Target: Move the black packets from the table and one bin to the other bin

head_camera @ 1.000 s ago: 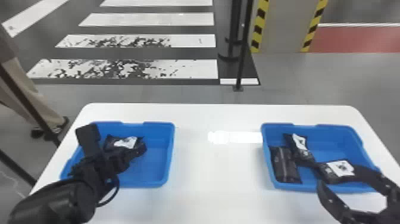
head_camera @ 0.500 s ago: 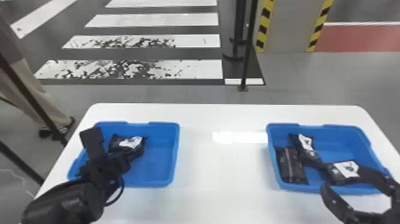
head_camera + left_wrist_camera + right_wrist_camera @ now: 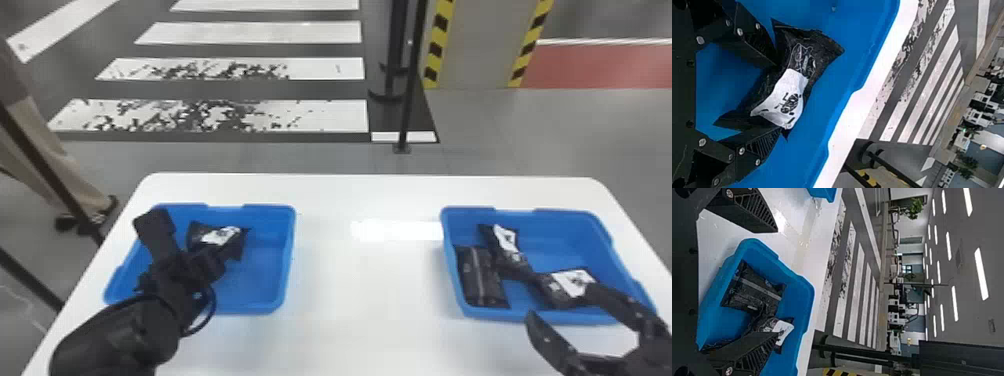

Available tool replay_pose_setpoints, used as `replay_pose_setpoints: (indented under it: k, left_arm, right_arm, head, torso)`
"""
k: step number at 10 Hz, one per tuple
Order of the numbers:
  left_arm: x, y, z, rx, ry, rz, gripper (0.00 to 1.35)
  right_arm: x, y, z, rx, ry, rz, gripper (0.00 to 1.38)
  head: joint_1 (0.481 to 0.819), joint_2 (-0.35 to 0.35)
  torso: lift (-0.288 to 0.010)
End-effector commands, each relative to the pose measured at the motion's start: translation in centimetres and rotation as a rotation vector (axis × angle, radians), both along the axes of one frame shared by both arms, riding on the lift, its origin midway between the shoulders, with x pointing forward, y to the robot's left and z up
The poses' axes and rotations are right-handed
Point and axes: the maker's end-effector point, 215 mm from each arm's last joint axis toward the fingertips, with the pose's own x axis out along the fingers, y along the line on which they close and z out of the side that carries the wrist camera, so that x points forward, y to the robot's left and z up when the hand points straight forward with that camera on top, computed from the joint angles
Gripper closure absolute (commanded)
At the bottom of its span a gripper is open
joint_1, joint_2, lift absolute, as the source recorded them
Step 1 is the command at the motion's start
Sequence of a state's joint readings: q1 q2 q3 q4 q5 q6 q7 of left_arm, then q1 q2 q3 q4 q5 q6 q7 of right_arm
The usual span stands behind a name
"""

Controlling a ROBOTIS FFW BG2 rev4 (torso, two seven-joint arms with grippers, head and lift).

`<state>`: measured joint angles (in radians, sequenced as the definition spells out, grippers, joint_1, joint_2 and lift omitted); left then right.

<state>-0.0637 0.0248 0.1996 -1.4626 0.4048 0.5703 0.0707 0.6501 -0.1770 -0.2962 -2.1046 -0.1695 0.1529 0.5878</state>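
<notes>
A crosswalk crosses the floor beyond the white table. On the table sit two blue plastic bins, the left bin and the right bin, well apart. The left gripper is inside the left bin, fingers parted, one to each side of a white-labelled black packet; I cannot tell whether they press on it. The right gripper is at the right bin's near edge, its fingers spread wide with nothing between them. Three black packets lie in the right bin: a striped packet along the side toward the left bin, a labelled packet slanting beside it, and another labelled packet near the front wall, partly overlapped in the head view by a right finger.
</notes>
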Motion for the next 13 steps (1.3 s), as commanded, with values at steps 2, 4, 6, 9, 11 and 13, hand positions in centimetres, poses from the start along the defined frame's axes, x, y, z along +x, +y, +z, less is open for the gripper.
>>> replay_pose_setpoints:
  k: [2,4,6,9,11,13]
  left_arm:
    - [-0.1,-1.1,-0.3,-0.046,0.013,0.015,1.01]
    - [0.1,-0.8,0.4,-0.040,-0.028,0.031,1.21]
    - [0.2,-0.1,3.3,-0.008,-0.124,0.050,1.21]
    - [-2.9,1.6,9.2,0.146,-0.245,0.050,1.21]
    - [-7.1,2.8,15.5,0.294,-0.360,0.061,1.21]
    - [-9.1,2.4,21.0,0.430,-0.556,-0.024,1.21]
  right_arm:
    - [-0.1,-0.1,-0.6,-0.001,0.020,0.005,0.08]
    - [-0.2,-0.1,-0.8,0.001,0.024,0.005,0.08]
    - [-0.2,-0.2,-0.6,-0.004,0.020,0.008,0.08]
    - [-0.3,-0.1,-0.3,-0.007,0.016,0.009,0.08]
    - [0.0,0.4,1.7,-0.013,-0.022,0.020,0.08]
    - [0.6,0.4,3.6,-0.013,-0.059,0.015,0.08]
  head:
    - [0.695,0.022]
    - [0.695,0.013]
    - [0.695,0.015]
    - [0.695,0.030]
    - [0.695,0.052]
    - [0.695,0.064]
  torso:
    - [-0.110]
    - [-0.110]
    - [-0.110]
    - [-0.110]
    - [-0.110]
    - [-0.110]
